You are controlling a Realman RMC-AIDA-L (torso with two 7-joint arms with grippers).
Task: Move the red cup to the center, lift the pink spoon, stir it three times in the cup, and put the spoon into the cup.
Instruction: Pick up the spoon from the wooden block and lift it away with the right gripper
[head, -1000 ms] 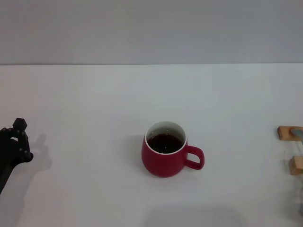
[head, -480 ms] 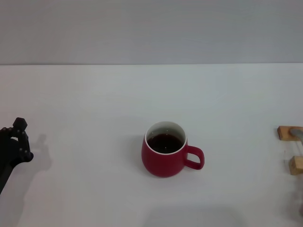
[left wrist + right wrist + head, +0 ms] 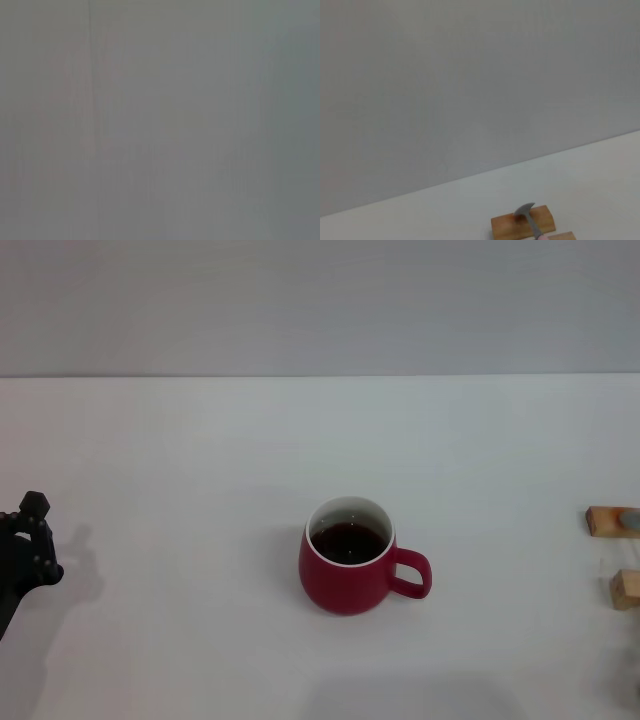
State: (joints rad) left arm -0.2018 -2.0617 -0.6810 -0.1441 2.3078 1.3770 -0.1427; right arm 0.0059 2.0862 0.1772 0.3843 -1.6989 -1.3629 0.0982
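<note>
Red cup (image 3: 347,568): matte, pot-bellied, white inside, dark liquid, loop handle at 3 o'clock; table (image 3: 200,460) centre. Pink spoon (image 3: 532,222): greyish bowl resting on wooden block (image 3: 522,224), far right. Left gripper (image 3: 28,540) at 9 o'clock edge; jaw state of both grippers indeterminable.

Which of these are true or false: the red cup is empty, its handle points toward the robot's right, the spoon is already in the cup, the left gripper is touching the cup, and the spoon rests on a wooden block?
1. The red cup is empty. False: it holds a dark liquid.
2. Its handle points toward the robot's right. True.
3. The pink spoon is in the cup. False: it lies at the table's right edge.
4. The left gripper touches the cup. False: it sits apart at the far left.
5. The spoon rests on a wooden block. True.
</note>
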